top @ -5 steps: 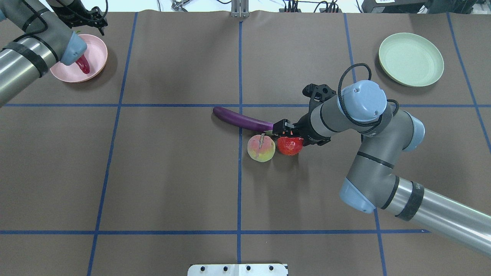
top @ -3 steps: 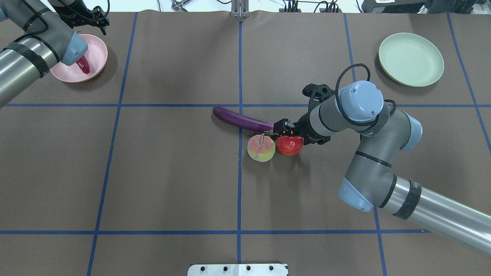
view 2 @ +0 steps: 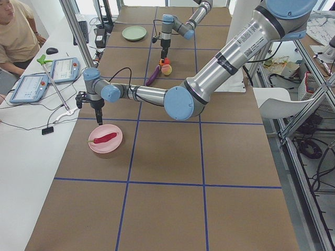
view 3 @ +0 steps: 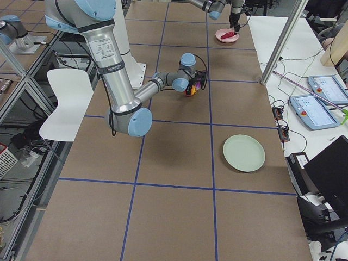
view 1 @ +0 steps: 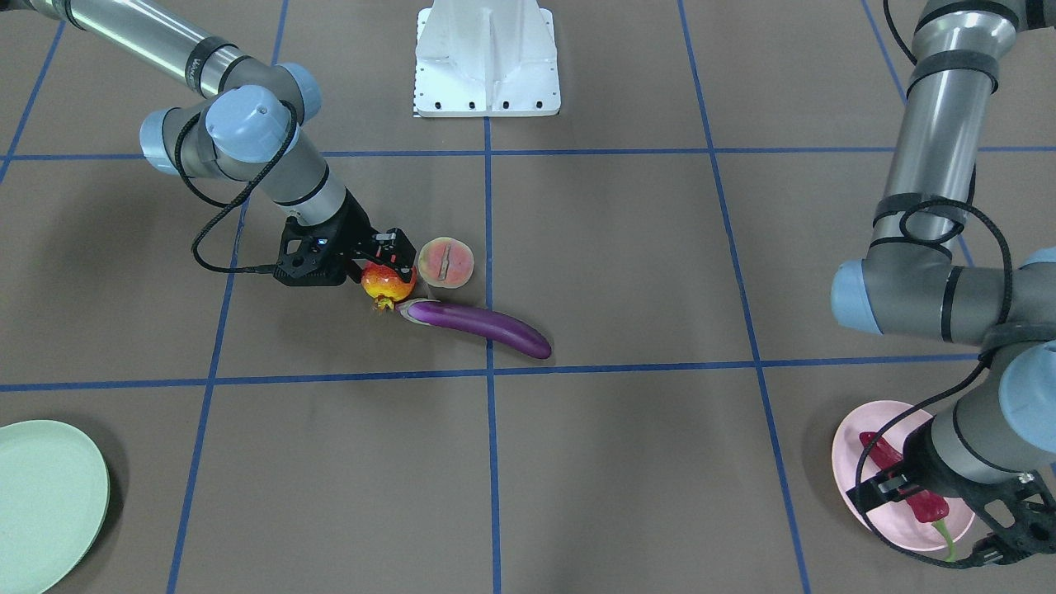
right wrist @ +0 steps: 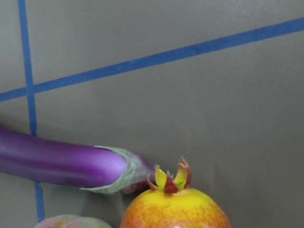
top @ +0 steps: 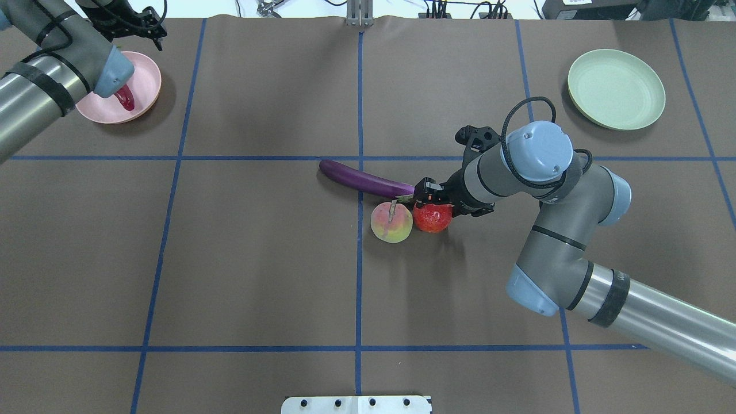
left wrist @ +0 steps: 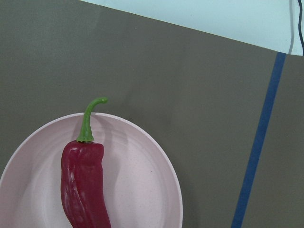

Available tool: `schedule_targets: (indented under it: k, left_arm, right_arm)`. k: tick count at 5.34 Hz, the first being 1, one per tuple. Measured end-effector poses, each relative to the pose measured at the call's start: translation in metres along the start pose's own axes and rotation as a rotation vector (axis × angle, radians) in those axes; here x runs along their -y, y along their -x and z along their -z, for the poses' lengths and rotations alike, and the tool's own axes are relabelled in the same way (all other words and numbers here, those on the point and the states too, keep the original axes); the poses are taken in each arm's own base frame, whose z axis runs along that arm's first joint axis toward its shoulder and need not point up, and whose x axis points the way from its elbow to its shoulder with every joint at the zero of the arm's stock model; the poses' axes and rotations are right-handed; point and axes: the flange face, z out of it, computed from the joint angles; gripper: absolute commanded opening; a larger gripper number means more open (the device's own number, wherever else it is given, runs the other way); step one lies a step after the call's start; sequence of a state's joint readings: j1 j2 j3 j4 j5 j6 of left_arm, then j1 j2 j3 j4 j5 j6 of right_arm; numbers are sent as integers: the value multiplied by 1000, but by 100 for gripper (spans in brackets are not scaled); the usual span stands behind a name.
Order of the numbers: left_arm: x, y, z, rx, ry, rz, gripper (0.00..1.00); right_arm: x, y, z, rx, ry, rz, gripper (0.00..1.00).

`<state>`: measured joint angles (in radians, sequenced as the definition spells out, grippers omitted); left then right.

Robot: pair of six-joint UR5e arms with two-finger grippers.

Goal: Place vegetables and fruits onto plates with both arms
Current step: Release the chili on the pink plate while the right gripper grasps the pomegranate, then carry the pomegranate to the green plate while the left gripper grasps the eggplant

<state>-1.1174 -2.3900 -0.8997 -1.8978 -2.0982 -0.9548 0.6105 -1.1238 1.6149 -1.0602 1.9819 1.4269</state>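
The pomegranate (top: 432, 218) sits mid-table, touching the peach-like fruit (top: 391, 223) and the cap end of the purple eggplant (top: 365, 179). My right gripper (top: 430, 199) is down over the pomegranate (view 1: 386, 283), its fingers closing on its sides. The right wrist view shows the pomegranate's crown (right wrist: 171, 176) beside the eggplant cap (right wrist: 124, 167). The red chili pepper (left wrist: 83, 185) lies loose on the pink plate (top: 144, 86). My left gripper (view 2: 98, 108) hangs open and empty above that plate's far edge. The mint green plate (top: 616, 89) is at the far right with nothing on it.
The brown table cover is marked with blue tape lines (top: 360, 115). The white robot base block (view 1: 487, 58) stands at the near edge. An operator and tablets (view 2: 65, 70) are beyond the table's far side. My right arm's elbow (top: 537, 150) hangs off to the side of the fruits, away from the green plate.
The right arm shifted slightly, and the pomegranate moved a little toward the gripper and the peach. The left arm rose slightly above the pink plate. The chili stays put.
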Motion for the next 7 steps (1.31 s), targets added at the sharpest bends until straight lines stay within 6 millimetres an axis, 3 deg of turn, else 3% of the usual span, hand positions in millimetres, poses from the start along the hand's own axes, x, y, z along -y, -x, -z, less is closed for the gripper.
schedule_targets:
  k: [1,2,3,5,6,7]
  left_arm:
    - [-26,-33,5,-32,21,33,100]
    - [-68,-82,16,-100,74,111,100]
    - [-126,-137,27,-161,141,223,100]
    - [-257,-248,37,-202,191,463,100]
    - [-306,-284,38,-199,168,501,100]
    - [-332,-304,44,-183,148,508,98]
  right_arm:
    - [12,0,13,15,-4,-7,0]
    - [48,-9,47,39,-7,-30,0]
    - [94,-30,83,46,-28,-45,0]
    - [192,-94,132,-47,-115,-21,0]
    - [245,-136,145,-115,-148,-18,0]
    - [294,-178,152,-189,-179,-25,0]
